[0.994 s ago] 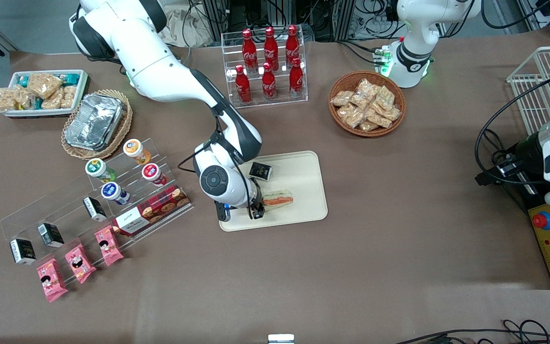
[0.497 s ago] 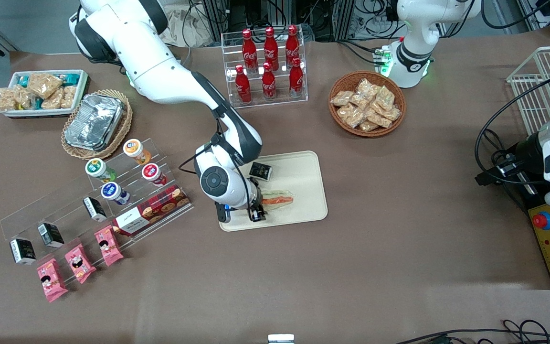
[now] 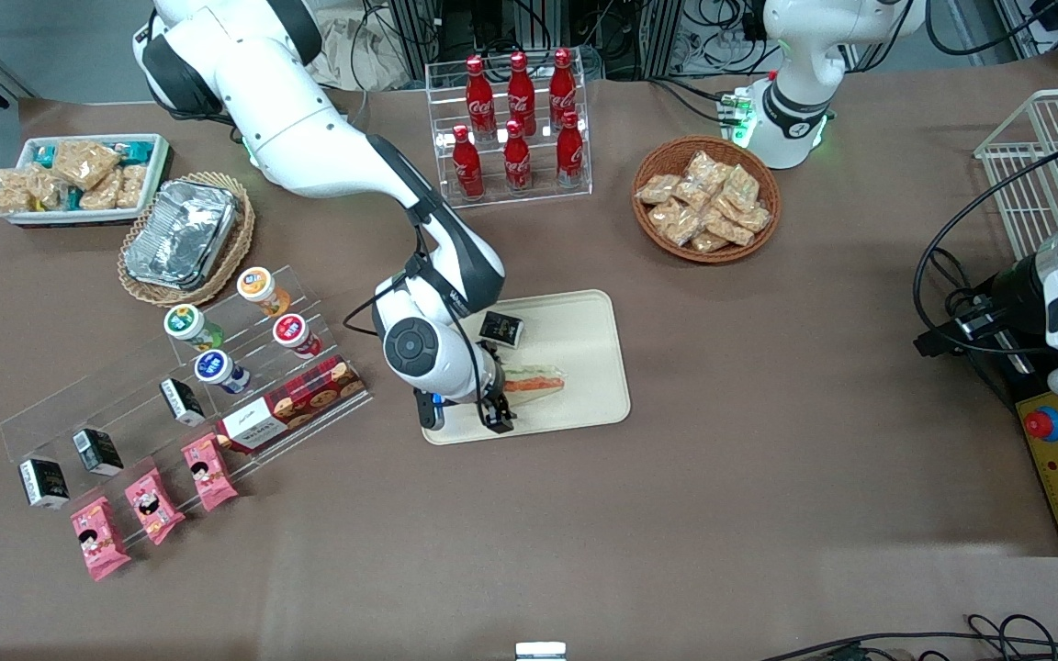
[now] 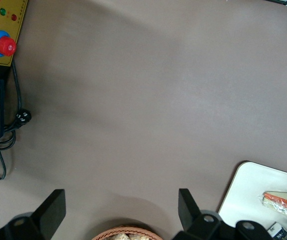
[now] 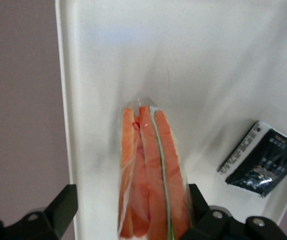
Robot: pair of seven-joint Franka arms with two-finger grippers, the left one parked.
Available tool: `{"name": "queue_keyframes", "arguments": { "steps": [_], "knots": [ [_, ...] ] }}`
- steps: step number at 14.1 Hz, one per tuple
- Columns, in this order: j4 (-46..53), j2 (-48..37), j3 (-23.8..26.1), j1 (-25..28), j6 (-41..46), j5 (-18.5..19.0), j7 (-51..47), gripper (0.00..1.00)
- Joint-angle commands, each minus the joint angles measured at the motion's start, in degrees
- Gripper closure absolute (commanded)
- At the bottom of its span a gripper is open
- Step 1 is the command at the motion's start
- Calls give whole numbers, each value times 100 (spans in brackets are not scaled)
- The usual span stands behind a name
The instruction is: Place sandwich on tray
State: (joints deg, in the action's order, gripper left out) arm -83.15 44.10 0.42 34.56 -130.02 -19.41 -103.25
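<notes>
The sandwich [image 3: 534, 378] is lying on the tray [image 3: 584, 330], on its flat side, in the part of the tray nearer to the front camera. The wrist view is showing its orange filling edge [image 5: 151, 175] pointing up the tray floor, so it is resting fully inside the low rim, not hanging over it.

The gripper [image 3: 496, 411] is standing over the end of the sandwich that points toward the working arm's end of the table. Its two fingers [image 5: 61, 207] are apart, one on each side of the wrap, and they seem not to be pressing it. I judge that the sandwich is already set down and released, so the placing itself looks done.

A small black packet [image 3: 501, 329] is also lying on the tray, farther from the front camera than the sandwich and apart from it. The tray rim [image 5: 63, 100] is running close beside the sandwich, so sideways room is narrow there. Upward the space looks free, so a straight lift is probably the safest way out. The tiered clear rack [image 3: 244, 367] of snacks is standing near the tray, toward the working arm's end.
</notes>
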Motion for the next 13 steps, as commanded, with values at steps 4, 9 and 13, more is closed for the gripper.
{"name": "queue_keyframes", "arguments": {
  "steps": [4, 9, 13],
  "knots": [
    [493, -673, 2, -344, 1548, 77, 321, 4],
    [441, -1639, -33, -511, 2848, 332, 1602, 4],
    [335, -2413, -51, -977, 3596, 532, 3649, 3]
  ]
}}
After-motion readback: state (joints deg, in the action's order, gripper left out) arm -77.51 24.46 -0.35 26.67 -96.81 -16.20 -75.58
